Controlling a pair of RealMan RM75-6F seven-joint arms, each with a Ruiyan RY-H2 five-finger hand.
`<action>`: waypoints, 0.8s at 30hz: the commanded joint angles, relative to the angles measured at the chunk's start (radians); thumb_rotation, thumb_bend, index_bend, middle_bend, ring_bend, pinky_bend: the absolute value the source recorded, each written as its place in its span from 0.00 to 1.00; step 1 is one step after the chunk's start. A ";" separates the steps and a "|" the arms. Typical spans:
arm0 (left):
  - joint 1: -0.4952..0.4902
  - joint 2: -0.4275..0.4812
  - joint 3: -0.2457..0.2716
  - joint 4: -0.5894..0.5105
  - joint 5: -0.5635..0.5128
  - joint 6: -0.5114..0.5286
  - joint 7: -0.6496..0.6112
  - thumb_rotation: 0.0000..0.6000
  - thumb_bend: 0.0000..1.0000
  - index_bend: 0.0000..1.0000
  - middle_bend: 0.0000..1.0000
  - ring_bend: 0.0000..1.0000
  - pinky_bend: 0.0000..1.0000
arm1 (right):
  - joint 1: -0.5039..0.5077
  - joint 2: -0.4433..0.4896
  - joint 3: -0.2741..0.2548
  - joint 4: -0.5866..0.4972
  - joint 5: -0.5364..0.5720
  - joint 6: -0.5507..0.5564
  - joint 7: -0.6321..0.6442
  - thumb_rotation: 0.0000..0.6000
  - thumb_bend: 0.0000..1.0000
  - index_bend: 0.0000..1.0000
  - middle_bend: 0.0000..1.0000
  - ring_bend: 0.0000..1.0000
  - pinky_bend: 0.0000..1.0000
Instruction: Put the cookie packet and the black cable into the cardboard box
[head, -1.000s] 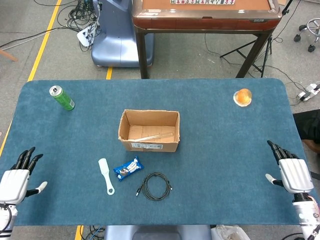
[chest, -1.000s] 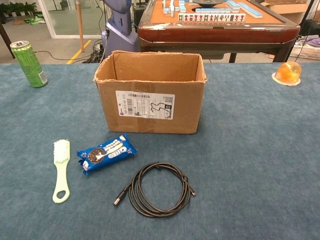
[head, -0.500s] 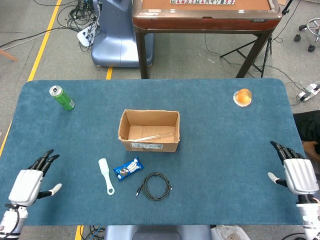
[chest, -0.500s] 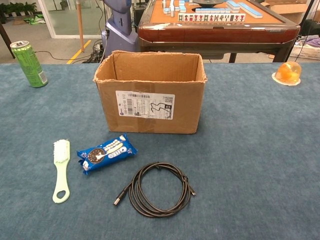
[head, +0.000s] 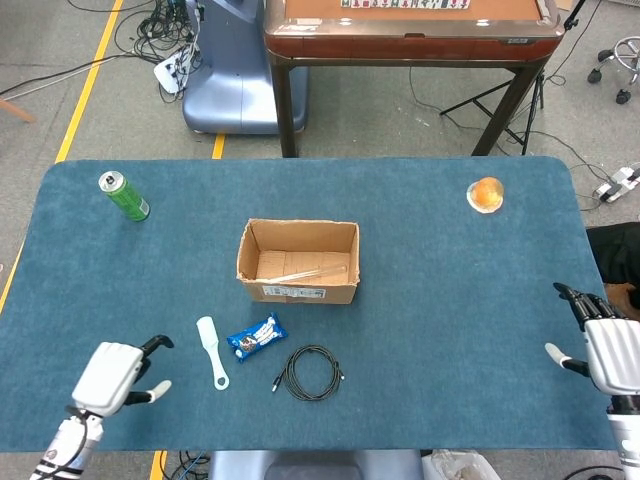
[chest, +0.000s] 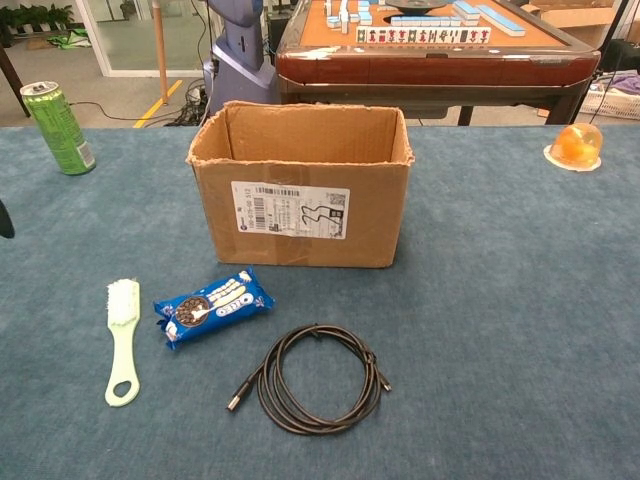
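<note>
The cardboard box (head: 298, 262) sits near the middle of the blue table (head: 450, 300), open side up, its printed label facing the near edge; from the chest view it stands upright and nothing of the task's goods lies inside that can be seen. Just in front of the box, toward the near edge, lies the cookie packet (head: 257, 337), blue and flat on the cloth, angled a little; right beside it, nearer the near edge, the black cable (head: 311, 373) rests in a loose coil, one plug end pointing toward the near left; the two are close but apart. Left of the packet is a pale green brush (head: 212, 350), lying lengthwise, just beside the packet without touching.

Down at the near left corner the left hand (head: 112, 374) hovers over the cloth, holding nothing, fingers spread and slightly curled, well apart from the brush; at the right edge the right hand (head: 608, 350) is likewise empty, fingers apart and pointing toward the far edge, far from everything.

Toward the far left corner a green can (head: 124, 196) stands; near the far right corner an orange ball (head: 485, 193) rests on a small white dish.
</note>
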 joint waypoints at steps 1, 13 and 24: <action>-0.037 -0.042 -0.014 -0.036 -0.048 -0.052 0.076 1.00 0.15 0.40 1.00 1.00 1.00 | -0.008 0.008 0.008 0.001 -0.007 0.025 0.018 1.00 0.00 0.19 0.31 0.26 0.44; -0.140 -0.184 -0.073 -0.030 -0.235 -0.151 0.282 1.00 0.15 0.37 1.00 1.00 1.00 | -0.033 0.044 0.022 -0.009 -0.011 0.071 0.074 1.00 0.00 0.19 0.31 0.26 0.44; -0.226 -0.291 -0.119 -0.003 -0.436 -0.159 0.424 1.00 0.08 0.32 1.00 1.00 1.00 | -0.035 0.053 0.024 -0.013 -0.009 0.067 0.087 1.00 0.00 0.19 0.31 0.26 0.44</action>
